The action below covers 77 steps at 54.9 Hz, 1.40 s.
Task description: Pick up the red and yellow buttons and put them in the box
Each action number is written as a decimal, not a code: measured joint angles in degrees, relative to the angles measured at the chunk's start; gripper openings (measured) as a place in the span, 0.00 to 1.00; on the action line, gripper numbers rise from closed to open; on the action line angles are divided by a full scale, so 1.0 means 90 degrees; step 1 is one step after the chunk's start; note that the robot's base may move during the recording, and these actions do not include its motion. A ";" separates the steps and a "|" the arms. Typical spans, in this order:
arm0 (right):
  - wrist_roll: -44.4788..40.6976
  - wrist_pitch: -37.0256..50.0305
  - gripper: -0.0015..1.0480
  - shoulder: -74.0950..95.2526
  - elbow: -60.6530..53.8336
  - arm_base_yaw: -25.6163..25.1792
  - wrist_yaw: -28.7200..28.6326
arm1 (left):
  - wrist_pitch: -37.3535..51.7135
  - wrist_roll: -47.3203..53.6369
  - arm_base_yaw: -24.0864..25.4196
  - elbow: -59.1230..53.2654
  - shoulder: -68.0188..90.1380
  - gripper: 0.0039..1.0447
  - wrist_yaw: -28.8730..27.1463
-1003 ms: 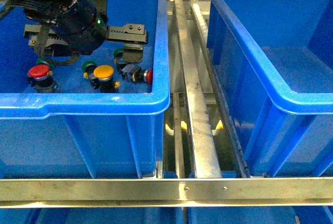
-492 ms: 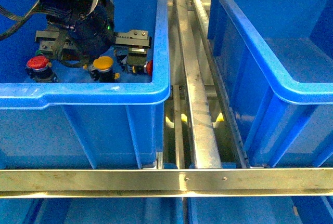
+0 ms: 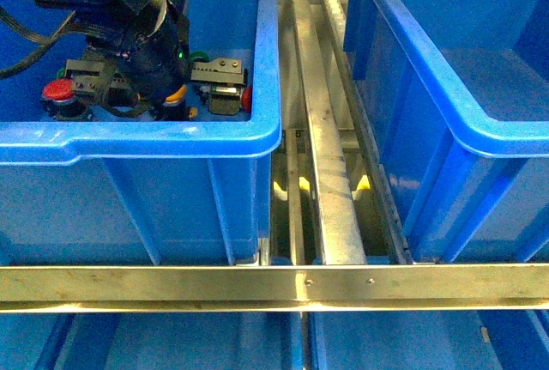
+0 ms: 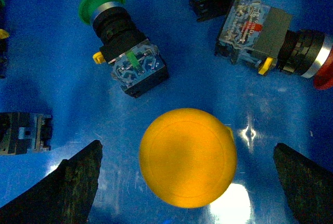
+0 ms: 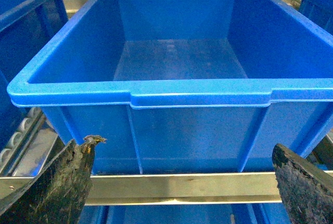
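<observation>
The left gripper (image 4: 187, 148) hangs inside the left bin (image 3: 171, 142), jaws wide apart w/ one finger (image 4: 67, 187) either side of the yellow button (image 4: 187, 164). That button stands cap-up on the bin floor, and neither finger touches it. A red button (image 4: 260, 31) lies on its side near it, and a green-capped switch (image 4: 119, 42) lies tipped over too. Front view: another red button (image 3: 58, 91) sits upright towards the bin's left. The right gripper (image 5: 184, 146), jaws also apart & holding nothing, faces the right box (image 5: 156, 96), prob. from outside it.

left gripper (image 4: 186, 154) spread wide, right gripper (image 5: 184, 146) likewise
</observation>
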 joint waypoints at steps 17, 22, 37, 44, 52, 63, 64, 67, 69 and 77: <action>0.0000 0.0000 0.94 0.0000 0.0000 0.0000 0.0000 | 0.0078 0.0007 -0.0002 0.0172 0.0209 0.38 -0.0063; 0.0000 0.0000 0.94 0.0000 0.0000 0.0000 0.0002 | 0.0240 0.0024 0.0000 0.0168 0.0206 0.31 -0.0095; 0.0000 0.0000 0.94 0.0000 0.0000 0.0000 0.0000 | 0.1967 0.0000 0.0338 -0.1149 -0.0993 0.31 0.0801; 0.0000 0.0000 0.94 0.0000 0.0000 0.0000 0.0002 | 0.2603 -0.0532 0.0814 -0.1882 -0.1848 0.31 0.1552; 0.0000 0.0000 0.94 0.0000 0.0000 0.0000 0.0000 | 0.3723 -0.1693 0.1409 -0.2812 -0.2637 0.30 0.2851; 0.0000 0.0000 0.94 0.0000 0.0000 0.0000 0.0000 | 0.6550 -0.4318 0.1610 -0.4099 -0.2885 0.30 0.4843; 0.0000 0.0000 0.94 0.0000 0.0000 0.0000 0.0000 | 0.6773 -0.4539 0.1559 -0.4153 -0.2861 0.30 0.4947; 0.0000 0.0000 0.94 0.0000 0.0000 0.0000 0.0000 | 0.7487 -0.5311 0.1314 -0.4201 -0.2715 0.30 0.5285; 0.0000 0.0000 0.94 0.0000 0.0000 0.0000 0.0000 | 0.7873 -0.5700 0.1095 -0.4143 -0.2606 0.30 0.5484; 0.0000 0.0000 0.94 0.0000 0.0000 0.0000 0.0002 | 0.8230 -0.6314 0.0369 -0.3636 -0.2229 0.30 0.5914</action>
